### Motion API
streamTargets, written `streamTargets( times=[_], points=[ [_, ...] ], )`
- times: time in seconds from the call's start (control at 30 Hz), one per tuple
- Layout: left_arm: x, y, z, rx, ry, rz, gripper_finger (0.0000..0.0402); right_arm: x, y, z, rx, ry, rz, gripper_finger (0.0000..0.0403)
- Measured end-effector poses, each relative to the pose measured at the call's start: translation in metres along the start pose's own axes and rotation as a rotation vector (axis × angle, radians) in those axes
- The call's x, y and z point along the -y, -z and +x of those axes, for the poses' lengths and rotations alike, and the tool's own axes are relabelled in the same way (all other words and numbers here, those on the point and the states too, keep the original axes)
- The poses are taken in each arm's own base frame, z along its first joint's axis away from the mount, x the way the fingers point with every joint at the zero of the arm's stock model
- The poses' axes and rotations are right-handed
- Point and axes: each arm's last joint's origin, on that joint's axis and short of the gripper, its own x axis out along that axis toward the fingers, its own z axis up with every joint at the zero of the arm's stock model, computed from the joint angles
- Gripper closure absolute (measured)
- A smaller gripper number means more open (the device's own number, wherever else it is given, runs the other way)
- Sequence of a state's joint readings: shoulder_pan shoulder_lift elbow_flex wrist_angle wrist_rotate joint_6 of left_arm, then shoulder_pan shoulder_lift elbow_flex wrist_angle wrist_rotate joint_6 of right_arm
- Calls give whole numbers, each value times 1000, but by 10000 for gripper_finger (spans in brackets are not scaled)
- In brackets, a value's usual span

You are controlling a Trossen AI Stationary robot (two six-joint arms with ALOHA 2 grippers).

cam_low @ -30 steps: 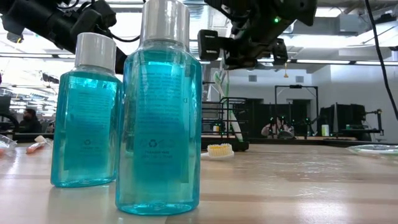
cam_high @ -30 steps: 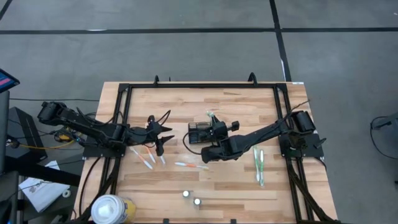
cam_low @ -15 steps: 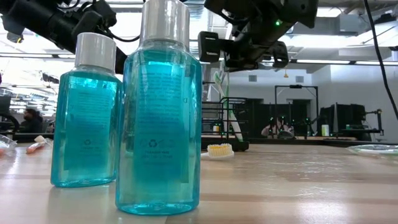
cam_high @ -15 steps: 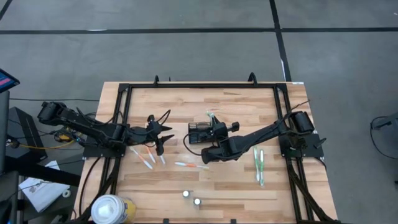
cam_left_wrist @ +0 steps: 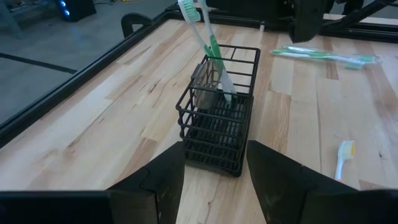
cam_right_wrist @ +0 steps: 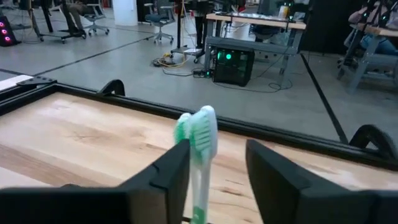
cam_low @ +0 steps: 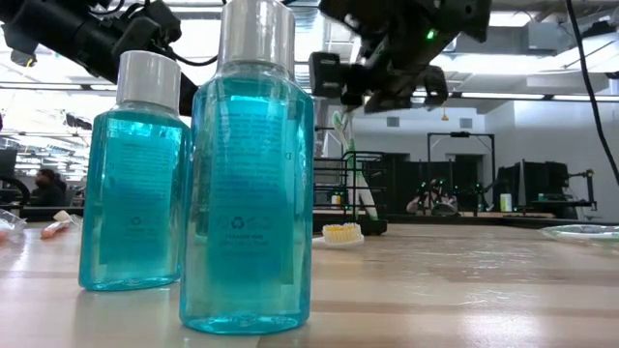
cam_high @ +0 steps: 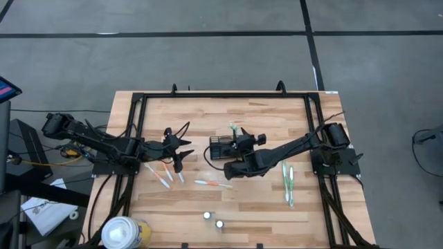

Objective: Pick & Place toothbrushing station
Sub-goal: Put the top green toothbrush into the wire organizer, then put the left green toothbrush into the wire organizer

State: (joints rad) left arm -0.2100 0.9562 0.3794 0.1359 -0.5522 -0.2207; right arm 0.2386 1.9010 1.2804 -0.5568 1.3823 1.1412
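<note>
The holder (cam_high: pixel 219 146) sits mid-counter, a bit toward the far edge, w/ a green brush (cam_high: pixel 235 130) standing in it and leaning out. From the left wrist view there may be 2 heads close together, can't say for sure.

The right gripper (cam_high: pixel 240 143) is right at the holder. In its wrist view the fingers (cam_right_wrist: pixel 168 177) are spread either side of the green brush head (cam_right_wrist: pixel 198 132) and not pinching it. Prob. it's lined up there because that brush is the one being put in or just let go.

The left gripper (cam_high: pixel 184 146) waits just left of the holder, jaws wide apart and nothing in them. It faces the holder, so it looks ready to steady it or take a brush nearby.

Loose brushes lie flat in groups near whichever arm reaches them easiest.

Counts:
- 1 holder
- 1 brush in it (poss. 2)
- 3 brushes by the left gripper (cam_high: pixel 165 174)
- 1 orange brush (cam_high: pixel 212 184) in the middle
- 2 green brushes (cam_high: pixel 287 182) on the right
- 2 blue bottles (cam_low: pixel 250 184) at the near edge
- 1 big white-yellow tub (cam_high: pixel 124 232) at the near left corner

So approx. 6 brushes are not yet in.
</note>
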Motion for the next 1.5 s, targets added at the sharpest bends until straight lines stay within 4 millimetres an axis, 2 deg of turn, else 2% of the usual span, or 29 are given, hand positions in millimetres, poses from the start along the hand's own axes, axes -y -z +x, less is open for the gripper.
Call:
streamTargets(
  times=[0.17, 0.23, 0.33, 0.5, 0.63, 0.77, 0.87, 0.97, 1.1, 1.17, 1.37, 1.5],
  points=[
    [0, 0, 0, -4, -1, 2, 236, 7, -24, -6, 27, -6, -19, 208],
    [0, 1, 0, -5, -2, 3, 238, 11, -40, -9, 47, -4, -22, 198],
    [0, 1, 0, -5, -2, 3, 239, 20, -66, -14, 54, -14, -20, 192],
    [0, 1, 0, -6, -2, -1, 239, 30, -81, -19, 55, -26, -50, 194],
    [0, 1, 0, -7, -2, -34, 243, 48, -110, -26, 60, -45, -17, 196],
    [-2, -6, 3, 14, 58, -101, 243, 75, -151, -35, 49, -99, 18, 196],
    [-7, -35, 6, 72, 152, -191, 244, 95, -175, -43, 22, -182, 66, 198],
    [-13, -72, 3, 156, 191, -222, 244, 113, -188, -51, -22, -281, 139, 204],
    [-23, -134, -12, 343, 213, -208, 244, 133, -204, -58, -68, -404, 231, 213],
    [-32, -157, -18, 404, 229, -242, 244, 137, -207, -59, -93, -455, 241, 219],
    [-49, -196, -36, 514, 275, -319, 244, 145, -213, -59, -111, -508, 279, 235],
    [-52, -213, -47, 563, 310, -368, 244, 145, -215, -58, -117, -514, 318, 244]
  ],
)
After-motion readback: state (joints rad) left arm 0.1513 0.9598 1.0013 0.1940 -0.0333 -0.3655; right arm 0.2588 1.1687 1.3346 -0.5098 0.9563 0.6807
